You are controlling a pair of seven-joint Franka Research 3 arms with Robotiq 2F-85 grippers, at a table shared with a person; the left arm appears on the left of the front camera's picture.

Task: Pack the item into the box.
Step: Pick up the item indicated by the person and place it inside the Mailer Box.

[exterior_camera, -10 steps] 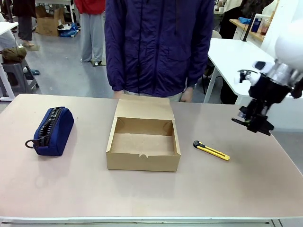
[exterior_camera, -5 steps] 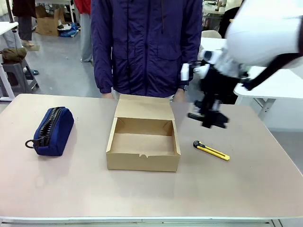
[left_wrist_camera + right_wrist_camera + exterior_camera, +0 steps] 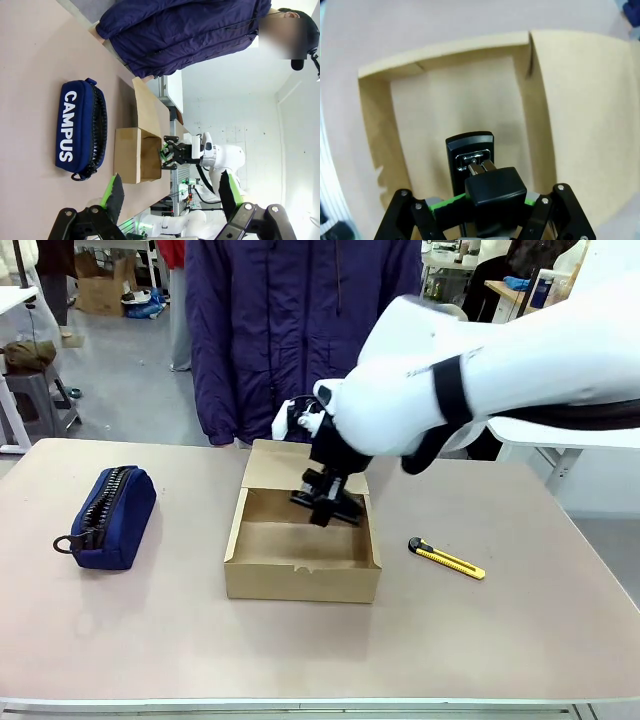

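The item point(image 3: 471, 159), a slim black stapler-like piece, hangs over the open brown box point(image 3: 454, 98) with my right gripper point(image 3: 484, 206) shut on it. From the front, that gripper point(image 3: 325, 498) is just above the box point(image 3: 300, 582), near its back wall, and the item point(image 3: 338, 513) sticks out below the fingers. The lid flap point(image 3: 303, 469) lies folded back toward the person. My left gripper point(image 3: 170, 184) is open with nothing between its green-padded fingers, looking along the table at the box point(image 3: 131, 154).
A navy zip pouch point(image 3: 108, 514) lies on the left of the table. Right of the box lies a yellow-and-black utility knife point(image 3: 446, 558). A person in a dark blue jacket point(image 3: 300, 330) stands at the far edge behind the box.
My right arm has swung from the table's right side leftward across the knife, carrying the item over the box. The box, pouch and knife have stayed put.
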